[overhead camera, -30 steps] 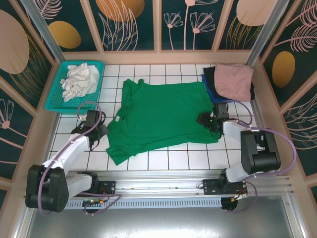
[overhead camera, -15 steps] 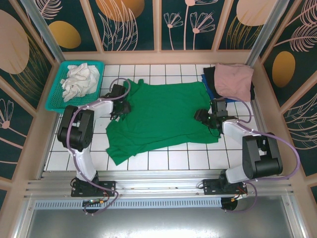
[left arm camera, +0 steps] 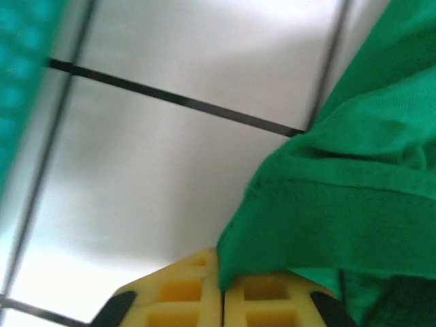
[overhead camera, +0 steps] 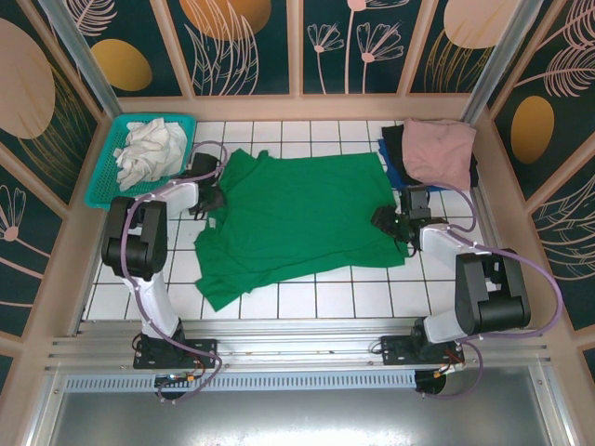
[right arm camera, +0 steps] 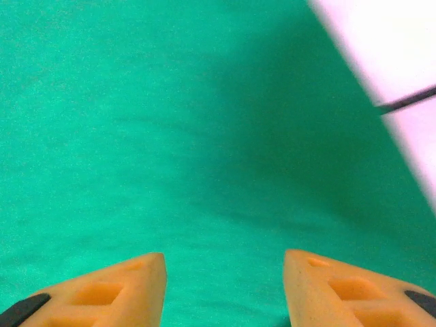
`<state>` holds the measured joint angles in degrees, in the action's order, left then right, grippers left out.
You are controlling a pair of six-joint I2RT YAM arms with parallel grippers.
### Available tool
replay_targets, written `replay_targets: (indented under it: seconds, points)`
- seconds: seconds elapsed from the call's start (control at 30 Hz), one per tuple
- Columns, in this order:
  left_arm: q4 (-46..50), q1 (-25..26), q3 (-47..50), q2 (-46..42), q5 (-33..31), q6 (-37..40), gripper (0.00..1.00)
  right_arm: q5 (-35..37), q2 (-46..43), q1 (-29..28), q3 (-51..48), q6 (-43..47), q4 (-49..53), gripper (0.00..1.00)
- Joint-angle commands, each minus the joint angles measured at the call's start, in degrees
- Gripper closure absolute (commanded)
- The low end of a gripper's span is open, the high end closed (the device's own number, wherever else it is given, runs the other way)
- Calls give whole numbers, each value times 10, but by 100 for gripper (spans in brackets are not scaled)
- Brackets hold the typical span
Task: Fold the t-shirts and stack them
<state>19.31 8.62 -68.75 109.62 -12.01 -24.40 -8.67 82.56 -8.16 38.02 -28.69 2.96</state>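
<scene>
Green t-shirt [overhead camera: 297, 218] lies spread on the white tiled table [overhead camera: 316, 297] seen from above, a pink-topped stack of folded shirts [overhead camera: 437, 153] in the back right corner. The left gripper [overhead camera: 212, 198] is at its left edge and the right gripper [overhead camera: 383, 221] at its right edge. Left wrist: fingers pressed together, pinching the shirt's hem. Right wrist: fingers apart over the cloth, gripping nothing.

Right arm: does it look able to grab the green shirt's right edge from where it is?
Probably yes: the right gripper sits over the green t-shirt by that edge, jaws open, nothing between.
</scene>
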Motion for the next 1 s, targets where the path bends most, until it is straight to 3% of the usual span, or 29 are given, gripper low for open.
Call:
replay_targets:
  seconds: [0.0, 0.1, 0.17, 0.27, 0.4, 0.5, 0.6, 0.83, 0.97]
  points:
    - [10, -9, 12, -10, -8, -2, 99, -1, 5, 3, -16, -6, 4, 51]
    - [21, -17, 8, -4, -9, -12, 100, 13, -3, 6, -23, -3, 16, 51]
    - [31, -22, 6, -7, -11, -23, 83, 16, -10, 11, -28, 2, 22, 51]
    - [33, -22, 2, -24, 16, -25, 67, 8, -32, 12, -25, 1, 31, 51]
    - [35, -17, -18, -69, 41, -12, 55, 4, -46, -4, 28, 9, 27, 52]
    - [58, -16, -74, -61, 16, 12, 52, 11, 2, -19, 108, 31, 32, 51]
    - [87, -16, -165, -13, 11, 34, 49, 24, 78, -26, 198, 57, 40, 50]
    - [98, -15, -409, 188, 106, 77, 50, 57, 276, -27, 413, 128, 52, 47]
    - [124, -15, -563, 317, 84, 69, 49, 71, 401, -22, 572, 153, 89, 46]
